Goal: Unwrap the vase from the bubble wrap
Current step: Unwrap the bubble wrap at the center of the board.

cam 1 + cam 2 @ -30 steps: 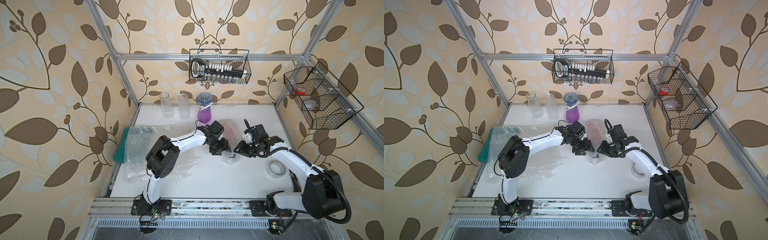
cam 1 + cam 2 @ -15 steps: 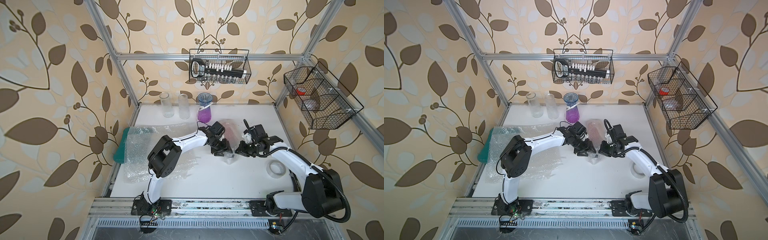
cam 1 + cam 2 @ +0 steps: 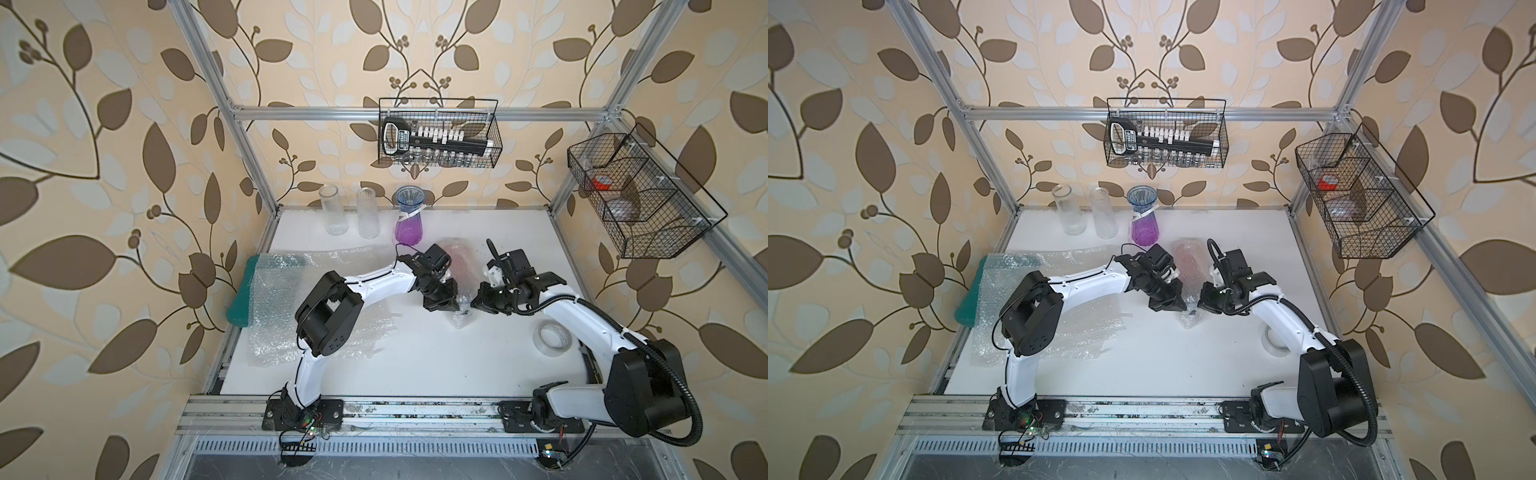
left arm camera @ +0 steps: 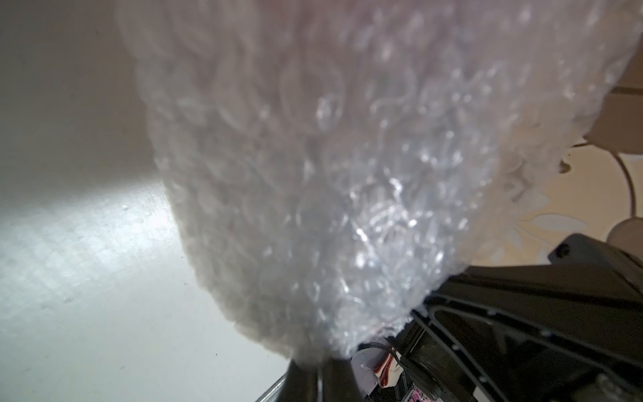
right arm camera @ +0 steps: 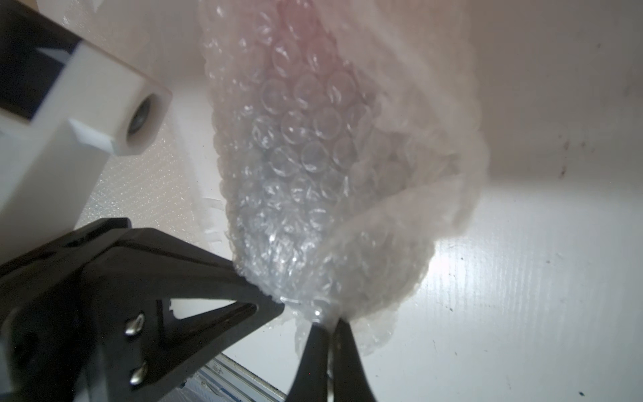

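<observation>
A bubble wrap bundle (image 3: 460, 270) lies near the middle of the white worktop (image 3: 415, 365), running from the back toward the front edge. A pinkish vase (image 3: 1188, 258) shows faintly through its far half.

Both arms meet at the bundle's near, narrow end. The left claw (image 3: 454, 308) comes in from the left. In the left wrist view its fingers (image 4: 306, 377) are pressed together on a fold of the wrap. The right claw (image 3: 474, 305) faces it from the other side. In the right wrist view its jaws are likewise closed, pinching the crinkled edge of the wrap.

Loose bubble wrap sheets (image 3: 286, 307) lie spread at the worktop's left, partly over a teal pad (image 3: 239, 299). A roll of clear tape (image 3: 552, 337) lies beside the right arm. 2 clear glass cylinders (image 3: 332, 210) and a purple vase (image 3: 409, 226) stand along the back wall.
</observation>
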Tool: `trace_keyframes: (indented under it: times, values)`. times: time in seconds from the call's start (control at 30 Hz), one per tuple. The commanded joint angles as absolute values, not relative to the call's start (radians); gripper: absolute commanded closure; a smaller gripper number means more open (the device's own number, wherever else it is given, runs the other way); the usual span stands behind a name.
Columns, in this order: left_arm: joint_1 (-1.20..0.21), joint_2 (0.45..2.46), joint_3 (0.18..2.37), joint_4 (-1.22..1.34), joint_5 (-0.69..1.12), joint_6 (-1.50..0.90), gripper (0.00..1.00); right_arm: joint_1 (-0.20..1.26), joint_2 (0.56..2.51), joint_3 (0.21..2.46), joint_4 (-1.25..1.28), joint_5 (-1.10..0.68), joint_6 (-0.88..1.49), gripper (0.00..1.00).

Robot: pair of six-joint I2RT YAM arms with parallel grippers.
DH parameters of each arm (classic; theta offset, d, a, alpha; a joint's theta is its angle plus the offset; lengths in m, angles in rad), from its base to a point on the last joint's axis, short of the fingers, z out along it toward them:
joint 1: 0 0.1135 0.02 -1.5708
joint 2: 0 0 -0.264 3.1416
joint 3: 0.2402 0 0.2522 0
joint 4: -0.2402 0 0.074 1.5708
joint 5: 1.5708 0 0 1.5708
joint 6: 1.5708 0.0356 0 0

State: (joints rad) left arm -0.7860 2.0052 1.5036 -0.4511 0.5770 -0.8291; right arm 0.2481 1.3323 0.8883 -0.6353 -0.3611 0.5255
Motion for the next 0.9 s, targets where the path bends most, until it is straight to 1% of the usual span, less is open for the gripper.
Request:
trace_keyframes:
  times: [0.0, 0.37, 0.7, 0.87]
  values:
    - [-0.788, 1.943, 1.451, -0.49, 0.476, -0.788, 1.0, 0.251, 1.281, 0.913, -0.663, -0.333, 0.506, 1.0]
    - [-0.787, 1.873, 1.436, -0.625, 0.269, -0.697, 1.0, 0.225, 1.213, 0.901, -0.696, -0.278, 0.503, 1.0]
    - [-0.787, 1.849, 1.428, -0.682, 0.185, -0.657, 1.0, 0.212, 1.195, 0.878, -0.707, -0.259, 0.505, 1.0]
    - [-0.787, 1.836, 1.433, -0.688, 0.221, -0.64, 1.0, 0.197, 1.193, 0.872, -0.736, -0.241, 0.506, 1.0]
